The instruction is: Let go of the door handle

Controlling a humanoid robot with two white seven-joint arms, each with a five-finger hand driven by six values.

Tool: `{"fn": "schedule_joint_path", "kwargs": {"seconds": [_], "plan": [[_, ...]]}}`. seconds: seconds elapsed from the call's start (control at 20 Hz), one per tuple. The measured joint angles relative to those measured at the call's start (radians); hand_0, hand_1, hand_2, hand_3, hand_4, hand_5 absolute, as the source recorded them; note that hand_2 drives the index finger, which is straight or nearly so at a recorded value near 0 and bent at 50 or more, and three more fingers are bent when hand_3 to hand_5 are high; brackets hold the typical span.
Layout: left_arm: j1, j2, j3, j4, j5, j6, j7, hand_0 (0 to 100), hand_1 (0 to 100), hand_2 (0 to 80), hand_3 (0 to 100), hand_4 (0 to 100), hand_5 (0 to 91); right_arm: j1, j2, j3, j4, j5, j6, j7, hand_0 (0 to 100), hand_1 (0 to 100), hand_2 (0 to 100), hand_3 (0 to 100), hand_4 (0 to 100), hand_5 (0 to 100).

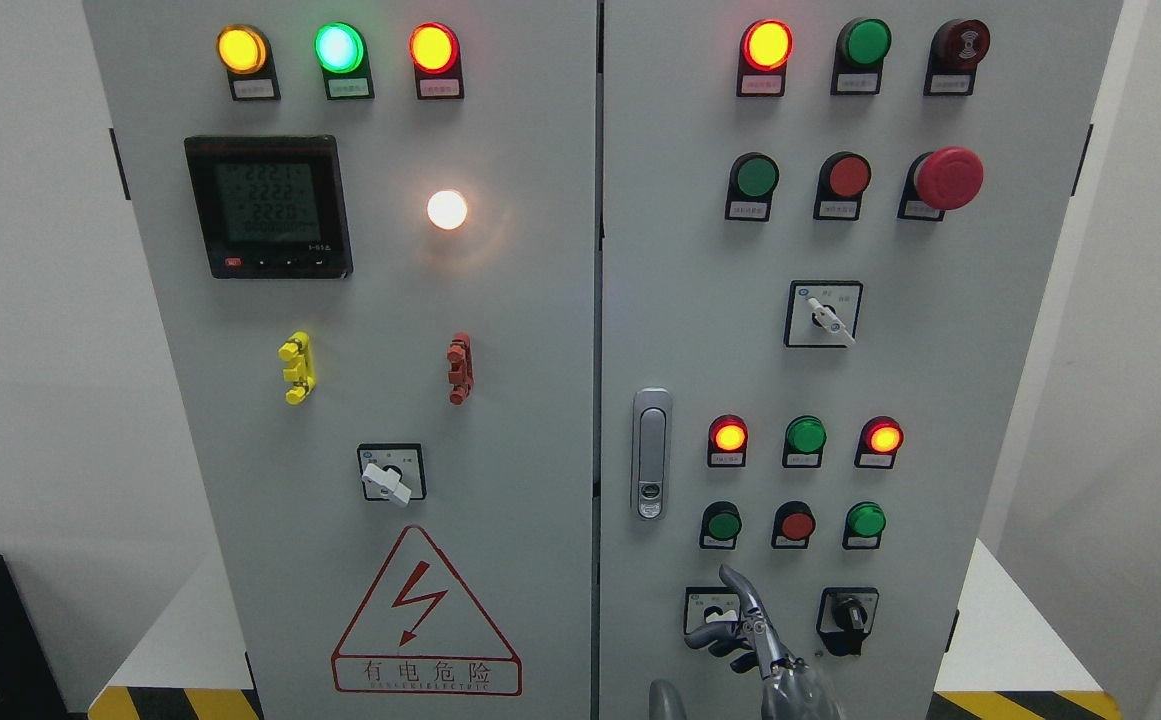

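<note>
Below the door handle (651, 453), near the bottom edge, right hand (750, 630), fingers loosely curled, empty.

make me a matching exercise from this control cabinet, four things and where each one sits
Things:
1. door handle
2. digital meter
3. warning triangle
4. mushroom stop button

Places:
A. upper left of the left door
B. left edge of the right door
C. upper right of the right door
D. bottom of the left door

Pairs: 1-B, 2-A, 3-D, 4-C
</note>
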Motion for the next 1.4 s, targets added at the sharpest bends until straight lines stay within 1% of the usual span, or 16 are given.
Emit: {"fn": "schedule_joint_path", "kwargs": {"seconds": [0.15,0.4,0.6,0.7,0.95,1.4], "plan": [[0.000,0.000,0.000,0.000,0.000,0.000,0.000,0,0,2.3,8,1,0.0,-0.042,0.001,0.000,0.030,0.103,0.014,-0.001,34,36,0,100,100,100],[0.000,0.000,0.000,0.000,0.000,0.000,0.000,0,0,2.4,8,1,0.0,-0.113,0.001,-0.001,0.080,0.225,0.019,-0.004,34,35,0,100,100,100],[0.000,0.000,0.000,0.000,0.000,0.000,0.000,0,0,2.4,8,1,0.0,-0.163,0.001,-0.002,0.119,0.307,0.025,0.005,34,35,0,100,100,100],[0.000,0.000,0.000,0.000,0.000,0.000,0.000,0,0,2.4,8,1,0.0,-0.179,0.002,-0.002,0.135,0.339,0.042,0.017,34,35,0,100,100,100],[0.000,0.000,0.000,0.000,0.000,0.000,0.000,0,0,2.4,8,1,0.0,-0.207,0.002,-0.002,0.165,0.388,0.061,0.048,35,34,0,100,100,100],[0.000,0.000,0.000,0.000,0.000,0.000,0.000,0,0,2.4,9,1,0.0,-0.243,0.003,0.000,0.193,0.427,0.089,0.054,35,34,0,100,100,100]]}}
